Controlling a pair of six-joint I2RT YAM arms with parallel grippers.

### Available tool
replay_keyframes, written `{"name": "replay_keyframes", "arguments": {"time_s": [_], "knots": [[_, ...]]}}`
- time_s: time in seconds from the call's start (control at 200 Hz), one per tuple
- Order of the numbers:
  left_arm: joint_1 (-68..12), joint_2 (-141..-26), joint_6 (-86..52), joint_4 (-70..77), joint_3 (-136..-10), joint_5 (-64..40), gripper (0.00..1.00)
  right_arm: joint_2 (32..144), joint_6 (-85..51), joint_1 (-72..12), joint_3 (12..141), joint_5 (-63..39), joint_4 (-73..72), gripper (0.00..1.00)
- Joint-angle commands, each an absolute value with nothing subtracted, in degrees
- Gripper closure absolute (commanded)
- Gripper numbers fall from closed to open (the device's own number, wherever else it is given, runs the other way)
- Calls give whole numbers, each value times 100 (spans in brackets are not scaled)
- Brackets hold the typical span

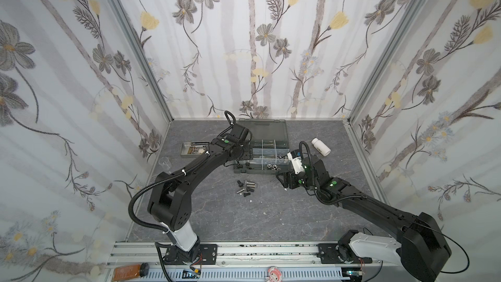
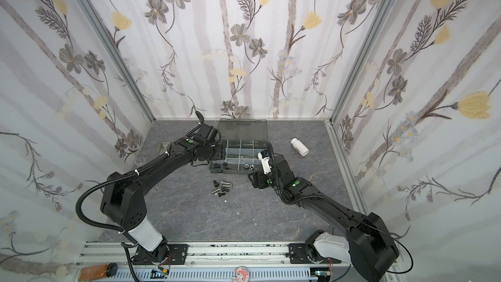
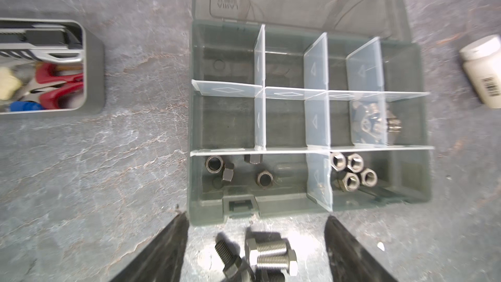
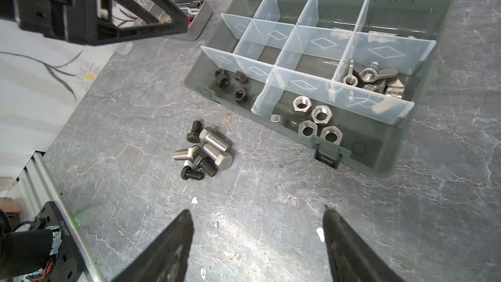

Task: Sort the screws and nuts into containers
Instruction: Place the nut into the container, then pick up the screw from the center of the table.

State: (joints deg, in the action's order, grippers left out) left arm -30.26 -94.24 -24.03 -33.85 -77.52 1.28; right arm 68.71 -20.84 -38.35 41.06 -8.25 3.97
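Several loose screws (image 4: 206,150), black and silver, lie in a small pile on the grey table in front of the organizer box (image 4: 379,164); both top views show the pile (image 1: 246,186) (image 2: 222,187). Among the box's containers, one front compartment holds black nuts (image 3: 233,170), the one beside it silver nuts (image 3: 352,169), and a middle-row one holds wing nuts (image 4: 371,77). My left gripper (image 3: 256,215) hangs open above the box's front edge, with the screws (image 3: 260,256) lying below between its fingers. My right gripper (image 4: 257,210) is open over bare table to the right of the pile, holding nothing.
The box's smoky lid (image 1: 261,130) lies open toward the back wall. A steel tray (image 3: 93,63) with tools sits left of the box. To the right of the box a white bottle (image 1: 321,146) lies on its side. A small clear cup (image 1: 164,162) stands near the left wall.
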Motion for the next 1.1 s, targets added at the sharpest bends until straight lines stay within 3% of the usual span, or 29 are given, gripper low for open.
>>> {"name": "replay_keyframes", "arguments": {"time_s": [0.0,0.15,0.565,0.884,1.099], "knots": [[-3015,-8959,-2452,-3137,-7489,123,14,6939,-1995,-4039,4279,-456,762,33],[-2976,-8171,-2495,-2972,-6933,251,0,7279,-1995,-4296,4723,-369,1060,44],[-2346,-6965,-2742,-2831,-6072,0,0,8495,-1658,-4902,6104,-253,2179,51],[-1886,-6788,-2428,-3137,-6187,-247,0,9396,-1569,-5239,6632,-210,2237,52],[-1638,-6612,-2364,-3070,-6036,-399,0,10068,-1416,-5466,7185,-154,2408,61]]}}
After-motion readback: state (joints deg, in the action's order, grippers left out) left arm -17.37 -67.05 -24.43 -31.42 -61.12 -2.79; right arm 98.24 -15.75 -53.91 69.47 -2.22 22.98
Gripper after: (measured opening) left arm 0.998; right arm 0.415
